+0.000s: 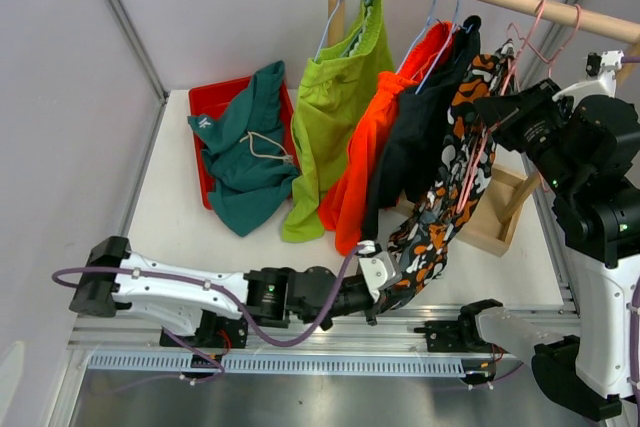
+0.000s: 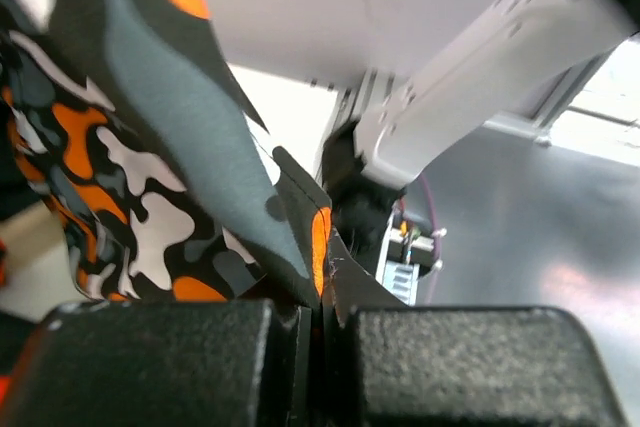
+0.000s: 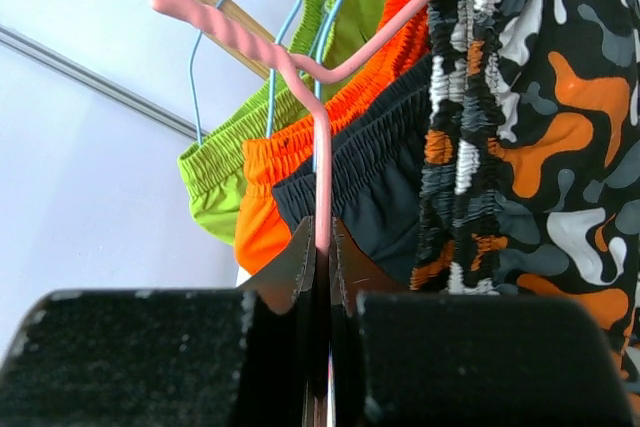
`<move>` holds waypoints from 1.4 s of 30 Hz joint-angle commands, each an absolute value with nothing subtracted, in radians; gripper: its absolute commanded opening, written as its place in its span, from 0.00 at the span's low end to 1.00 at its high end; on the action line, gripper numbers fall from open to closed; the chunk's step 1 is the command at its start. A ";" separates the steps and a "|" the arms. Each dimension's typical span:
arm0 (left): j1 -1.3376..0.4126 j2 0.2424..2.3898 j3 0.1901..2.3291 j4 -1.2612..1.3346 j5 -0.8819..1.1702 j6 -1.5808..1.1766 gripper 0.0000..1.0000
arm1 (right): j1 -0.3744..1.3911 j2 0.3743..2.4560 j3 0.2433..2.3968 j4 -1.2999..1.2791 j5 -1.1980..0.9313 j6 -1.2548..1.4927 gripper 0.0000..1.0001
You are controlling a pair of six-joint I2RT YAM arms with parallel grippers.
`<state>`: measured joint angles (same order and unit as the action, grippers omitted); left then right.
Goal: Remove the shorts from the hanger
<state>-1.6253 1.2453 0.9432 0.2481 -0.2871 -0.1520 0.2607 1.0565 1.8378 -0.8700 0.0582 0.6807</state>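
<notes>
The left end effector [image 2: 322, 309] is pinching the bottom edge of the camouflage shorts [image 1: 435, 212], which are hanging on the pink hanger [image 3: 322, 167]. The right end effector [image 3: 322, 275] is squeezing the hanger wire. Next, the shorts likely need pulling down and off.

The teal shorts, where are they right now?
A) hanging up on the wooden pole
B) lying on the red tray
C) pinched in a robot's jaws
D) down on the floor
B: the teal shorts lie crumpled on the red tray at the back left, with nothing holding them up.
</notes>
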 commanded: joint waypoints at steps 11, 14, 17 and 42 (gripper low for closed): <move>-1.482 1.512 1.340 0.098 -0.454 -0.132 0.00 | 0.253 0.891 1.684 -0.825 -0.087 0.824 0.00; -1.402 1.563 1.438 0.072 -0.491 -0.094 0.00 | 0.255 0.858 1.670 -0.868 -0.170 0.891 0.00; -1.326 1.614 1.512 0.037 -0.503 -0.089 0.00 | 0.255 0.853 1.689 -0.888 -0.258 0.959 0.00; -1.612 1.253 1.356 -0.409 -0.730 -0.178 0.00 | 0.250 1.074 1.979 -1.002 -0.141 0.922 0.00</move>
<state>-1.5421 1.3273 1.3514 -0.2752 -0.6147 -0.1333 0.2539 1.0771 1.9030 -0.9726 -0.2375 1.0069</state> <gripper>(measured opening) 0.015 0.047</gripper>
